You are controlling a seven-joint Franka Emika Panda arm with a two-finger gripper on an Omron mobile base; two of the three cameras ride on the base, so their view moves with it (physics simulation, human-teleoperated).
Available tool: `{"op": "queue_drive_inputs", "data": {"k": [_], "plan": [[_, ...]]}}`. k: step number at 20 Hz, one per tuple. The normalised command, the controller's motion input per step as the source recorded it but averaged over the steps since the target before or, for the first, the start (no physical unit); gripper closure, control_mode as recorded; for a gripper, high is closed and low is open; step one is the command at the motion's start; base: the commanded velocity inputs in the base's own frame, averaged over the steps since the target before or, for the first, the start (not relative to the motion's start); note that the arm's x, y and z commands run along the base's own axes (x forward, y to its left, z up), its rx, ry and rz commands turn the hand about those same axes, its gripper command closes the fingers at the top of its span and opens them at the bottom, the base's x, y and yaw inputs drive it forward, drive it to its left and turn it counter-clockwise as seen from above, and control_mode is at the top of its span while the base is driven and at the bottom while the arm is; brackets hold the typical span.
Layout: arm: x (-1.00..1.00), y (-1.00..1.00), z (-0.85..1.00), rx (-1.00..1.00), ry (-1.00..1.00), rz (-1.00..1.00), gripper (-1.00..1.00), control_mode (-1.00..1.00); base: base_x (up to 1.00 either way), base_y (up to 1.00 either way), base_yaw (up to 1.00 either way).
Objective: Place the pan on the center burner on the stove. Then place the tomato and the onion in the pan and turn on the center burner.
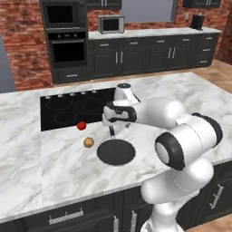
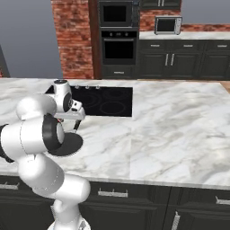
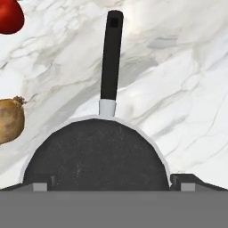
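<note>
Your gripper (image 3: 114, 186) hangs over the pan (image 1: 116, 152), jaws spread wide, nothing held. Pan sits on the marble counter (image 1: 54, 167) just in front of the stove (image 1: 77, 108), handle twd the cooktop. Onion (image 1: 89, 142) just left of the pan; tomato (image 1: 81, 125) near the stove's front edge.

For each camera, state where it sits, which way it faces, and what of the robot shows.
Left base view: behind the arm's left, looking forward and down at the pan, tomato, onion and stove; the arm rises lower right.
Right base view: behind its right, same counter; the arm rises lower left.
Hand view: on the hand, looking down at the pan; the open gripper fingertips show at the bottom.
Shared: both base views show the pan and stove.
</note>
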Motion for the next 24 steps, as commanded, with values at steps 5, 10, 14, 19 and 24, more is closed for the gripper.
{"op": "queue_drive_inputs", "data": {"k": [5, 10, 14, 19, 24], "plan": [[0.24, 0.00, -0.28, -0.02, 0.04, 0.00, -1.00, -1.00, 0.00, 0.00, 0.00], [0.23, 0.00, -0.25, -0.01, 0.02, 0.00, -1.00, -1.00, 0.00, 0.00, 0.00], [0.18, 0.00, -0.17, 0.00, 0.00, 0.00, -1.00, -1.00, 0.00, 0.00, 0.00], [0.14, 0.04, -0.21, -0.01, 0.00, 0.00, -1.00, -1.00, 0.00, 0.00, 0.00], [0.14, 0.06, -0.21, -0.01, 0.00, 0.00, -1.00, -1.00, 0.00, 0.00, 0.00]]}}
